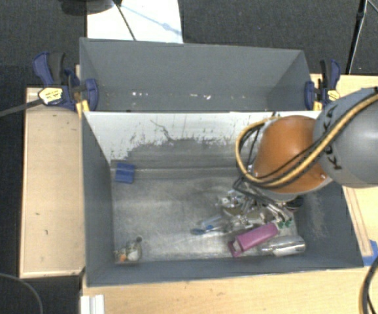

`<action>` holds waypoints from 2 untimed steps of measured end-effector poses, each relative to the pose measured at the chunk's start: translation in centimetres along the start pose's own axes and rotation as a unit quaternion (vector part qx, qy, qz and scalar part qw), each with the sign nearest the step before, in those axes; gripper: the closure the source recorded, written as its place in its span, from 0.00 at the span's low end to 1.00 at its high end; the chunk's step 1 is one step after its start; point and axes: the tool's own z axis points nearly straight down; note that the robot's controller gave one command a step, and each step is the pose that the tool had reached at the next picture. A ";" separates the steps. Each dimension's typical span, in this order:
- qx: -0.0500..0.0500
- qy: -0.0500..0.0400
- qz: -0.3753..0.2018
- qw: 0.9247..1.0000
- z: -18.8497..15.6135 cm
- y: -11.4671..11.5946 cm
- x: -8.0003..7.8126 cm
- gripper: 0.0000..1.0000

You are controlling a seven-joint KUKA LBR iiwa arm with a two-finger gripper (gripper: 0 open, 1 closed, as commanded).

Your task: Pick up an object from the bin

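A purple oblong piece [251,239] lies by the near wall of the bin [176,272], with a silvery tube [286,246] against its right end. Well to its left sits a small mottled lump [130,252]. A thin blue stick [205,229] lies just left of the purple piece. Just behind the purple piece the gripper [244,209] hangs low under its orange cover [287,152]; whether it is clenched or released cannot be told. Far behind and to the left is a blue block [123,173].

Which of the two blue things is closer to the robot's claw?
The thin blue piece just left of the gripper; the blue block sits apart, near the left wall of the bin.
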 end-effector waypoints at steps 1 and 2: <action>0.001 -0.001 -0.137 0.991 -11.2 0.0 -0.2 1.00; 0.002 -0.003 -0.141 0.990 -20.6 0.3 -0.5 1.00</action>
